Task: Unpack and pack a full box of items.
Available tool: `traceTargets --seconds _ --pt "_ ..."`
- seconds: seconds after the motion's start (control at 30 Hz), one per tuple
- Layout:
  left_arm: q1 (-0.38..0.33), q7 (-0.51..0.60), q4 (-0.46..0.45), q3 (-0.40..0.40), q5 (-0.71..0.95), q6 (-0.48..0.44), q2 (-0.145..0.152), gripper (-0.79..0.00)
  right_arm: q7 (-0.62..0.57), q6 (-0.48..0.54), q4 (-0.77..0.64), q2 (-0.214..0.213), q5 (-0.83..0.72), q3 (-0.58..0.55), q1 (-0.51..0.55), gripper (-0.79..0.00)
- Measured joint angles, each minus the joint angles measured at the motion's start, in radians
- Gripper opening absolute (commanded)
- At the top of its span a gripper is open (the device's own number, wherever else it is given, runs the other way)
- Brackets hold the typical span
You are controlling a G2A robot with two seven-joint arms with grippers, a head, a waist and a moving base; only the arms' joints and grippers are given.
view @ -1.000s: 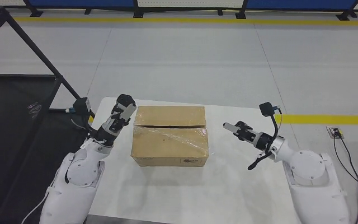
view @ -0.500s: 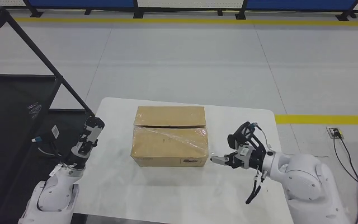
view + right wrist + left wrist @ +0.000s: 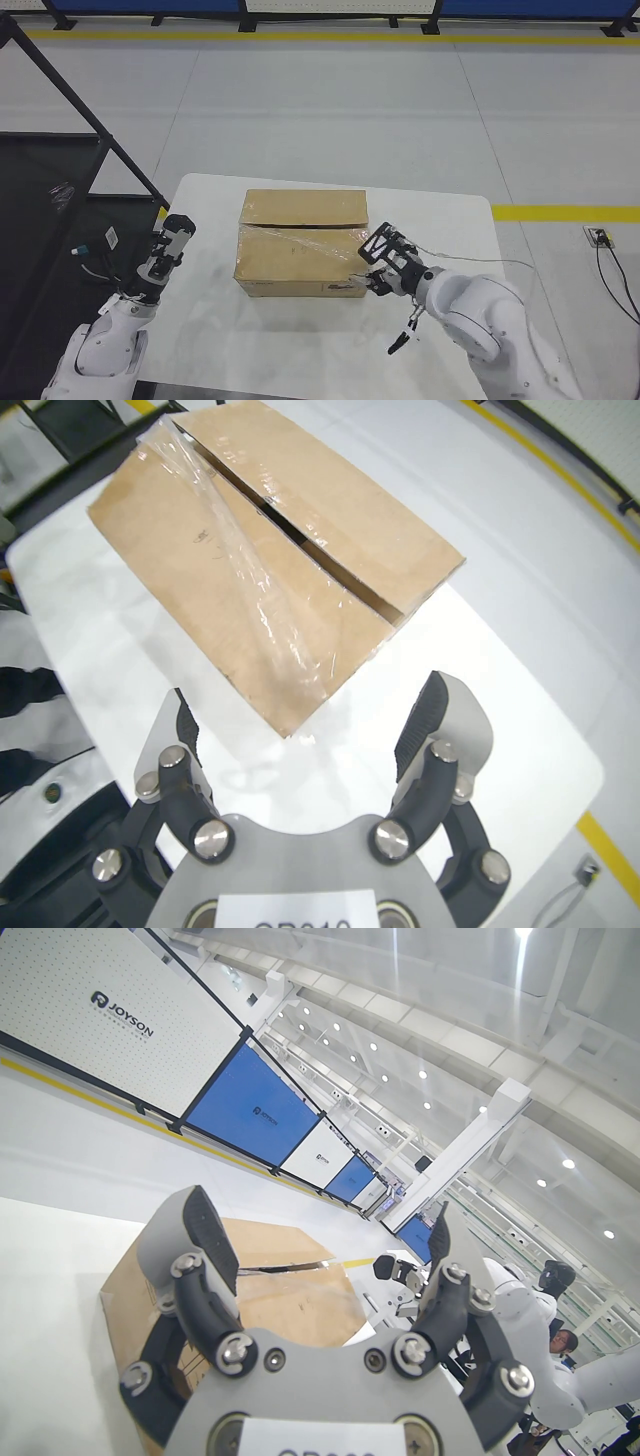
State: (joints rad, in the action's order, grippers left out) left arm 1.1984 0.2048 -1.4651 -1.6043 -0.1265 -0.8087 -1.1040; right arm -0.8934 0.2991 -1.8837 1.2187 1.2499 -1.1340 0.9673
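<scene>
The cardboard box (image 3: 304, 245) sits mid-frame on the white table (image 3: 300, 340). Its long axis runs left to right in the top view, and the flap seam follows that axis under loose clear tape (image 3: 260, 600). The right gripper (image 3: 378, 262) is just beside the box's lower-right corner, jaws spread wide and empty. The left gripper (image 3: 176, 228) is well apart at the left, likewise wide open and holding nothing.

Bright, even overhead light; ceiling lamps (image 3: 422, 1074) flare; glare on box tape (image 3: 260, 610); wrist views bulge at edges.
</scene>
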Motion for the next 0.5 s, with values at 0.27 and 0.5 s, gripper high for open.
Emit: traceTargets --seconds 0.27,0.5 --pt "0.008 -0.002 0.008 -0.002 0.009 -0.001 0.0 0.0 0.016 -0.207 0.08 0.046 0.353 0.243 -0.091 0.0" --pt "0.011 0.0 0.01 -0.008 0.017 -0.002 0.001 0.0 -0.012 -0.289 0.119 0.079 0.5 0.337 -0.124 0.0"
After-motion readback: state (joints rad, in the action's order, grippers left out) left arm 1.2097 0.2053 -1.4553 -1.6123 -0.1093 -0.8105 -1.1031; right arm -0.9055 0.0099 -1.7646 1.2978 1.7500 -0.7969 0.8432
